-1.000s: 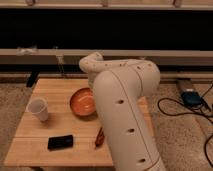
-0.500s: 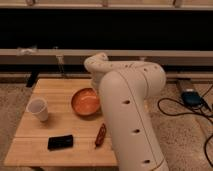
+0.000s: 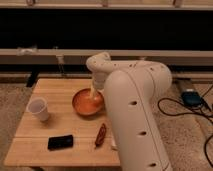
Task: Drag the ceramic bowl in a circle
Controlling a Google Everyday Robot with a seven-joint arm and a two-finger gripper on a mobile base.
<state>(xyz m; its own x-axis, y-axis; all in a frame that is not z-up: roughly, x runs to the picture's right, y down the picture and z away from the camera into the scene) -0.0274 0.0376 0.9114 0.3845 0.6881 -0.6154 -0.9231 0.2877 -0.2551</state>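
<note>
Cup [image 3: 38, 108]: white, upright on the table [image 3: 55, 92], well to the left of the gripper and apart from the bowl; it has not shifted over the last second.
Phone [image 3: 60, 142]: dark and flat near the table's front edge, left of and nearer than the gripper; unmoved.
Bowl [image 3: 88, 102]: orange-red, sitting mid-table right under the gripper. It has slid a little rightward and toward the arm's base compared with a second ago, so the drag appears to be under way.
Gripper [image 3: 93, 91]: reaches down over the bowl's right rim, its tip seemingly inside or against the rim; whether it touches cannot be made out, nor whether it is spread or pinching.
Brown item [image 3: 100, 135]: slim and reddish-brown, lying in front of the gripper near the arm; it has stayed put.
Arm [image 3: 132, 107]: its wrist has swung lower and slightly rightward over the bowl.
Meaning: only a short arc looks covered; most of the circle is judged still to come.
</note>
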